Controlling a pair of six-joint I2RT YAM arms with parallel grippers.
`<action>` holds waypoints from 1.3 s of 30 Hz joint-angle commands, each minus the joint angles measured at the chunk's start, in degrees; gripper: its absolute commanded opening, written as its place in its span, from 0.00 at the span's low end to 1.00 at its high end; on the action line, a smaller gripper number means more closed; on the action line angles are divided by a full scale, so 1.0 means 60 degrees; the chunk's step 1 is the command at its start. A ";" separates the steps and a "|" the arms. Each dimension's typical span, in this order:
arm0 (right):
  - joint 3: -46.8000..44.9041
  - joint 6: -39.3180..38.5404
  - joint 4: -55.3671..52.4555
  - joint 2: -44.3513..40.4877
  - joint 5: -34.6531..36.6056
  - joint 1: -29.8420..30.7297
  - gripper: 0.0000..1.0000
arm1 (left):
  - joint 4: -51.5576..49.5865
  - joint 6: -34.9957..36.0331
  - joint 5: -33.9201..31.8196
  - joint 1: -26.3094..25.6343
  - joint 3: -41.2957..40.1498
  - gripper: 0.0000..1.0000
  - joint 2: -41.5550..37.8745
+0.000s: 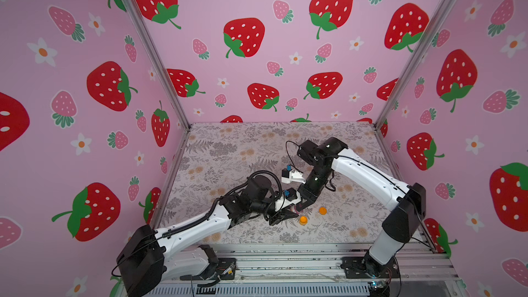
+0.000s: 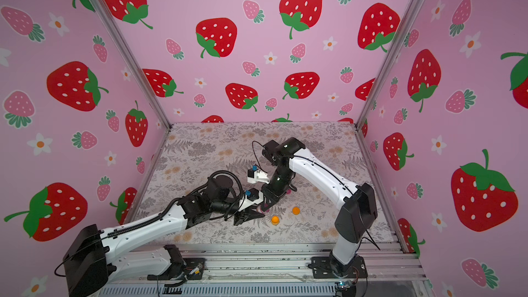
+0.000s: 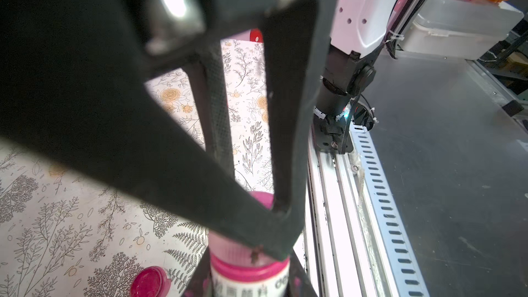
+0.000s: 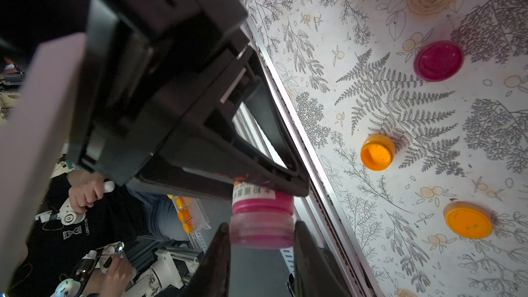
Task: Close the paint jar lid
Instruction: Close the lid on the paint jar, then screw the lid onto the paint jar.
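- Nearest front edge: small open orange plastic pot [image 1: 303, 220], upright on floral-print table [image 1: 228, 152], just beside the held jar. Flat orange round lid [image 1: 322, 210] a bit further back, apart from pot.
- Next: pink plastic paint jar [image 4: 253, 194] w/ white label, held clear of table near the front, btwn both claws.
- left claw [image 3: 249, 288] clamped on labelled body. right claw [image 4: 263, 232] pinched tight on translucent pink screw lid [image 4: 261, 224], seated over the neck. How far threaded: can't tell.
- Handling, prob.: light, rigid plastic. Smooth label, so likely to slip under a twist. Wet paint inside, so spill risk if tipped w/ lid loose. Best hold: body at mid-label w/ one claw, lid rim across its width w/ the other. Too hard a squeeze could deform the thin lid.
- Orientation: long axis base-to-lid, looks tilted, not upright. Lid end toward right claw, base away past left claw. Twist axis approx. in line w/ right claw's fingers.
- Furthest: magenta round piece [image 4: 438, 60] flat on table, well apart. Lid or shallow pot, can't tell.
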 commanded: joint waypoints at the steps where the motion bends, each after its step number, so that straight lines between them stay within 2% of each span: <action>1: -0.0279 0.0919 0.1529 0.0304 -0.0965 0.0389 0.24 | 0.2387 0.0072 -0.0082 -0.0164 0.1008 0.00 -0.0205; 9: -0.1854 0.4227 0.4126 -0.0528 -0.1554 0.0336 0.26 | 0.3532 -0.0092 -0.1245 -0.0166 0.0592 0.00 -0.0667; 14: -0.2212 0.6042 0.5052 -0.0587 -0.1645 0.0345 0.26 | 0.3812 -0.0080 -0.1571 -0.0147 0.0461 0.00 -0.0897; 18: -0.2195 0.6943 0.5321 -0.0676 -0.1500 0.0336 0.30 | 0.3980 -0.0150 -0.1788 -0.0150 0.0277 0.00 -0.0977; 22: -0.2158 0.7142 0.5207 -0.0794 -0.1260 0.0316 0.33 | 0.4104 -0.0251 -0.1829 -0.0136 0.0096 0.00 -0.1100; 25: -0.2129 0.7195 0.5129 -0.0946 -0.1043 0.0249 0.39 | 0.4062 -0.0255 -0.1815 -0.0114 0.0038 0.00 -0.1132; 35: -0.1789 0.6700 0.4426 -0.2098 -0.0437 -0.0747 0.68 | 0.4088 -0.0858 -0.1236 0.0003 -0.0224 0.00 -0.0864; 39: -0.1809 0.6287 0.4340 -0.2688 -0.0421 -0.1204 0.72 | 0.4536 -0.1333 -0.1060 0.0010 -0.0501 0.00 -0.0601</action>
